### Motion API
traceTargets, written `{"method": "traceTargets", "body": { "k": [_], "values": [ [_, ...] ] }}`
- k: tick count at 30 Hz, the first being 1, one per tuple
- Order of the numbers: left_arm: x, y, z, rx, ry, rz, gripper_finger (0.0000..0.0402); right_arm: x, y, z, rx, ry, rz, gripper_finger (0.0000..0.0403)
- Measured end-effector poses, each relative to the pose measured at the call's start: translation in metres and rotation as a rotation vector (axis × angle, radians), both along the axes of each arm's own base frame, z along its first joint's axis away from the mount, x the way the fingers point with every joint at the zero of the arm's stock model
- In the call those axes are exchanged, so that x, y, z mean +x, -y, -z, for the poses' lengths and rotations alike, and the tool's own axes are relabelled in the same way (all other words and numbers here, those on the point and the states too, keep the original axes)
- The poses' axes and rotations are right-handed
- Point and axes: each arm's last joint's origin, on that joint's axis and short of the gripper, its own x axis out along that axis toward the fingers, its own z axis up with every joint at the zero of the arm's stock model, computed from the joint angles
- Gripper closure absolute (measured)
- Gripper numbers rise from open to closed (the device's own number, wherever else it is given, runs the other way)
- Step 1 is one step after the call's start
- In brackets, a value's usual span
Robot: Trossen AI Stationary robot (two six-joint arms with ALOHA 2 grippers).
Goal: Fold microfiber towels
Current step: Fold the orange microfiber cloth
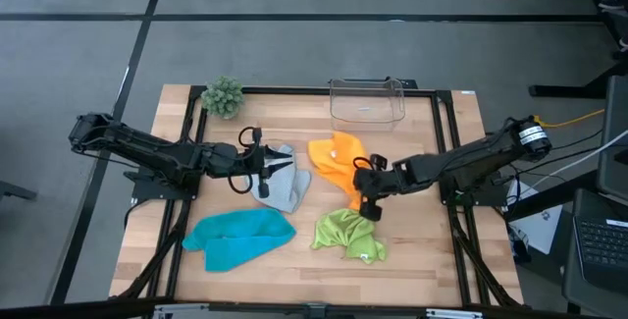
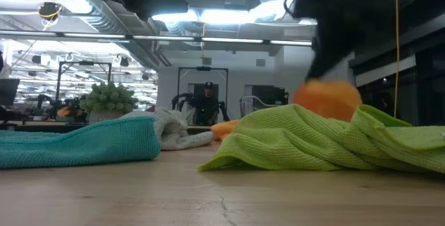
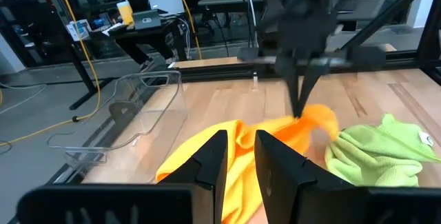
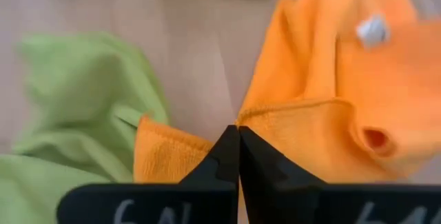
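Right end effector pinching the orange towel
Its fingers are closing tight on an edge beside the lime green towel; left end effector is sitting partly open, empty

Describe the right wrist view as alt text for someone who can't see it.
The right end effector, its two dark fingers shut, pinches a fold of the crumpled orange microfiber towel on the pale wooden table. The rumpled lime green microfiber towel lies beside the orange one, touching it.
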Motion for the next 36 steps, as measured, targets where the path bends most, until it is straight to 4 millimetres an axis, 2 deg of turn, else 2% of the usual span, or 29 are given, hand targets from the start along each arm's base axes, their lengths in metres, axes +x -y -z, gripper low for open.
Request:
{"method": "traceTargets", "body": {
  "k": [7,13,17,26,31,36],
  "values": [
    [0.0,0.0,0.0,0.0,0.0,0.0,0.0335,0.016,-0.015,-0.055,0.007,0.131,-0.073,0.0395],
    [0.0,0.0,0.0,0.0,0.0,0.0,0.0335,0.022,-0.018,-0.082,0.031,0.214,-0.077,0.0395],
    [0.0,0.0,0.0,0.0,0.0,0.0,0.0335,0.024,-0.018,-0.09,0.025,0.245,-0.093,0.0395],
    [0.001,0.001,-0.001,-0.01,0.011,0.042,0.0335,0.027,-0.018,-0.092,-0.004,0.279,-0.133,0.0395],
    [0.015,0.007,-0.001,-0.036,0.116,0.164,0.0335,0.03,-0.02,-0.097,-0.08,0.331,-0.228,0.0395],
    [0.031,0.006,0.004,0.058,0.205,0.151,0.0335,0.033,-0.023,-0.102,-0.053,0.384,-0.317,0.0395]
  ]
}}
